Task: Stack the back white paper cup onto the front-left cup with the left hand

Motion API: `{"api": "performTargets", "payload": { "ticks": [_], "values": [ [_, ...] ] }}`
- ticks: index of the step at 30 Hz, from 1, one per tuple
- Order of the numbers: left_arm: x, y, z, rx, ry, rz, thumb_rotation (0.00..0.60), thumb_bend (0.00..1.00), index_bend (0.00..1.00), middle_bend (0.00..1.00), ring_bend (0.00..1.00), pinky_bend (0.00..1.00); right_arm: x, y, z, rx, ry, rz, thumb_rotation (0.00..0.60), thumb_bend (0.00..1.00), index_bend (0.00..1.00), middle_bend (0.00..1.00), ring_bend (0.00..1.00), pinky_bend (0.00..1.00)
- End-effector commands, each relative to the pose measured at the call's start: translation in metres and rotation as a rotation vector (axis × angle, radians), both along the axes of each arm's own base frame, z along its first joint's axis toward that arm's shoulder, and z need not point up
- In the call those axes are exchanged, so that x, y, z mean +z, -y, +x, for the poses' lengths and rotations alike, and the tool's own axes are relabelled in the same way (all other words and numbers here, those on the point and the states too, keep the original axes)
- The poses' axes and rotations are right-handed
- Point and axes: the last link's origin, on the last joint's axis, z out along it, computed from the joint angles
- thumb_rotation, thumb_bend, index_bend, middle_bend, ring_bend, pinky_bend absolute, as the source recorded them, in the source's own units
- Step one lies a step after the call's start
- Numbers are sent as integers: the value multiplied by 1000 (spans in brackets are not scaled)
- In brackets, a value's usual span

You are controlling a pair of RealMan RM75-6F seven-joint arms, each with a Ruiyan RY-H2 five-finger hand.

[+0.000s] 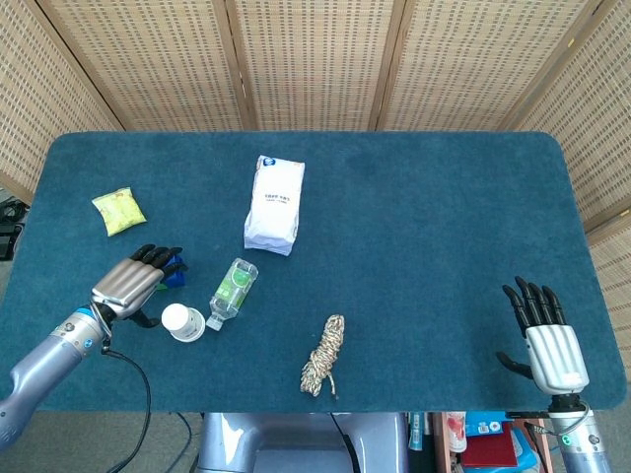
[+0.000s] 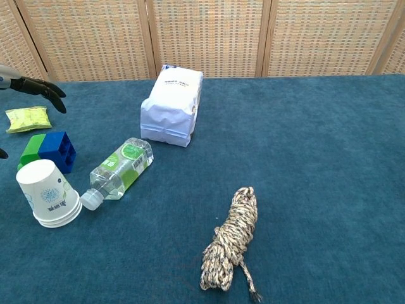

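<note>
Two white paper cups (image 1: 181, 321) with blue flower prints sit nested as one upside-down stack (image 2: 49, 192) at the table's front left. My left hand (image 1: 133, 281) hovers just left of and behind the stack, fingers spread, holding nothing. In the chest view only its dark fingertips (image 2: 39, 88) show at the top left edge, well above the cups. My right hand (image 1: 544, 335) hovers at the front right, fingers apart and empty.
A lying water bottle (image 2: 118, 168) is right beside the stack. Blue block (image 2: 56, 150) and green block (image 2: 31, 149) stand just behind it. A yellow-green packet (image 1: 118, 210), a white bag (image 1: 274, 204) and a rope bundle (image 1: 323, 354) lie further off.
</note>
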Motion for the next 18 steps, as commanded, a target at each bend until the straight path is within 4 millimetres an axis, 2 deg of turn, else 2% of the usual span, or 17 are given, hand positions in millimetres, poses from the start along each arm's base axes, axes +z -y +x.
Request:
{"api": "performTargets", "payload": {
  "ticks": [1, 5, 9, 14, 18],
  "values": [
    [4, 5, 5, 17, 113, 59, 600, 209, 149, 0, 0, 0, -1, 0, 0, -1, 0, 5, 600, 45, 0, 0, 0, 0],
    [-1, 25, -4, -77, 194, 199, 600, 208, 144, 0, 0, 0, -2, 0, 0, -3, -2, 19, 600, 45, 0, 0, 0, 0],
    [-15, 50, -23, -189, 133, 332, 600, 208, 139, 0, 0, 0, -5, 1, 1, -7, -6, 35, 600, 45, 0, 0, 0, 0],
    [-39, 87, -40, -183, 166, 441, 600, 209, 139, 0, 0, 0, -9, 1, 2, -3, -18, 54, 600, 44, 0, 0, 0, 0],
    [-50, 101, -49, -184, 166, 495, 600, 208, 139, 0, 0, 0, -10, 0, 3, 0, -16, 56, 600, 45, 0, 0, 0, 0]
  ]
}}
